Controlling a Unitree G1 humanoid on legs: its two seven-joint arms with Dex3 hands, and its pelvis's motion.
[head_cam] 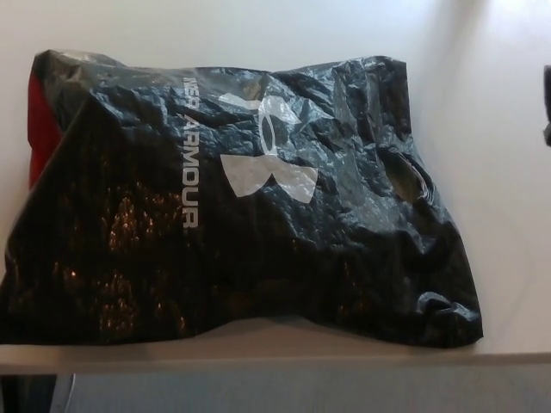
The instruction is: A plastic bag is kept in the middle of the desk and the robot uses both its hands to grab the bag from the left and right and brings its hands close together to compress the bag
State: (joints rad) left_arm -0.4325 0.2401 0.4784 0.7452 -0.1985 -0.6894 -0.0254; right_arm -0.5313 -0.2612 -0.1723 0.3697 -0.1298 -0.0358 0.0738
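While nothing grips it yet: the bag (pixel 241 202) lies flat in the middle of the worktop (pixel 499 258), free of any grasp.

Head view, bag: black crinkled plastic with a white logo and lettering, its near edge almost at the worktop's front edge; a strip of red shows at its far-left side.

Long axis: it runs left to right across the picture, so the two short ends face the robot's sides.

Right robot hand (pixel 547 103): only a dark sliver at the right border, well apart from the bag's right end; I cannot tell whether it is released or clenched.

Left robot hand: not in sight at all.

Key relation: the bag lies to the left of the right robot hand, which looks the nearer one, and the squeeze would have to close inward along that long axis.
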